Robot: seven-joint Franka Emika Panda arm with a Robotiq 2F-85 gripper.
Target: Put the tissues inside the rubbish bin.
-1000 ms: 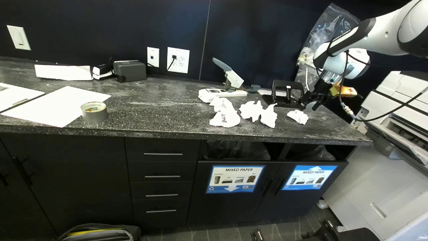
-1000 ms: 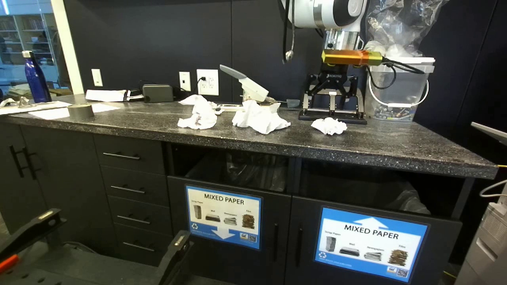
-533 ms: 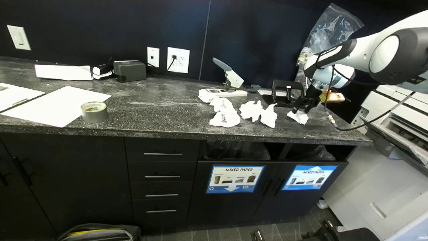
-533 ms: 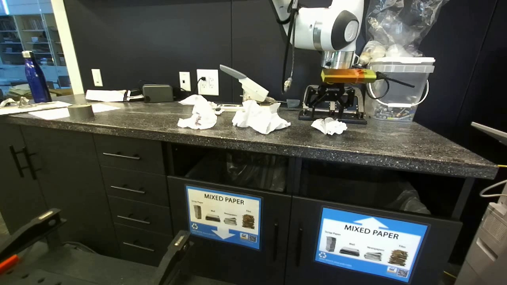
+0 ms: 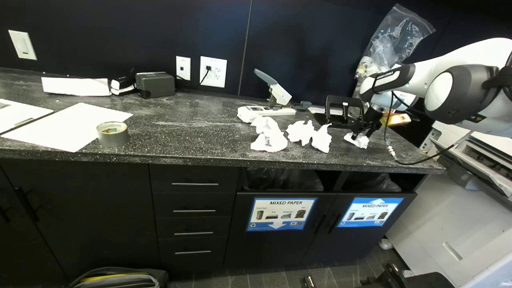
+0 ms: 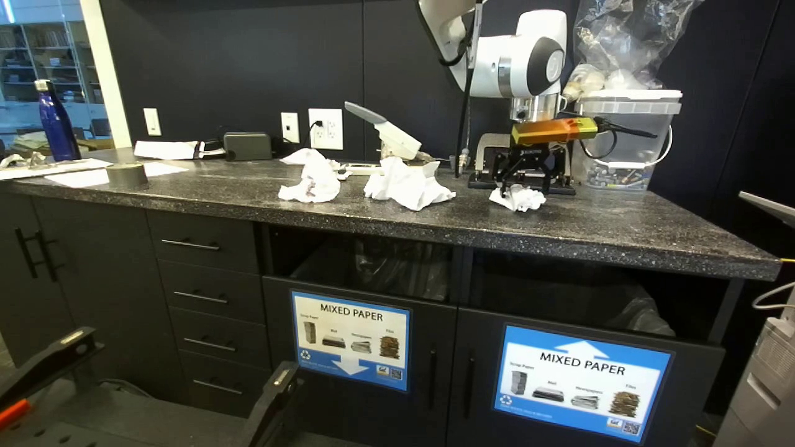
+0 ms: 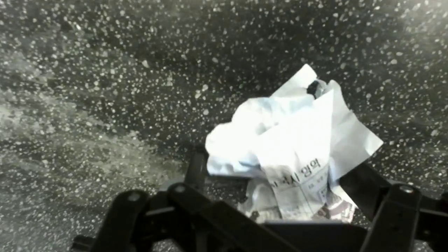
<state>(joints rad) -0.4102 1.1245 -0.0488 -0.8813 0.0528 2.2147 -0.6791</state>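
Several crumpled white tissues lie along the counter in both exterior views: a wad on the right (image 5: pixel 357 141), a pair of pointed wads (image 6: pixel 410 186) in the middle and a larger wad (image 5: pixel 270 141) farther left. Over the right-hand wad my gripper (image 5: pixel 361 136) is lowered, jaws wide apart. In the wrist view that printed, crumpled paper (image 7: pixel 290 140) sits between the two dark fingers (image 7: pixel 196 169), close to the right one; whether it touches is unclear. Below the counter, the rubbish bin (image 6: pixel 400 270) shows as dark slots with clear liners above "MIXED PAPER" signs (image 6: pixel 351 338).
Behind the gripper stands a black hole punch (image 5: pixel 345 105), with a clear bucket (image 6: pixel 624 143) to its right. A stapler (image 5: pixel 280 94) rises behind the middle tissues. Tape (image 5: pixel 113 134) and flat sheets (image 5: pixel 68 126) lie at left. A printer (image 5: pixel 476 132) flanks the counter's right end.
My gripper has come down and forward from beside the hole punch, so its fingers now straddle the right-hand tissue. That tissue has barely shifted; the others stayed put.
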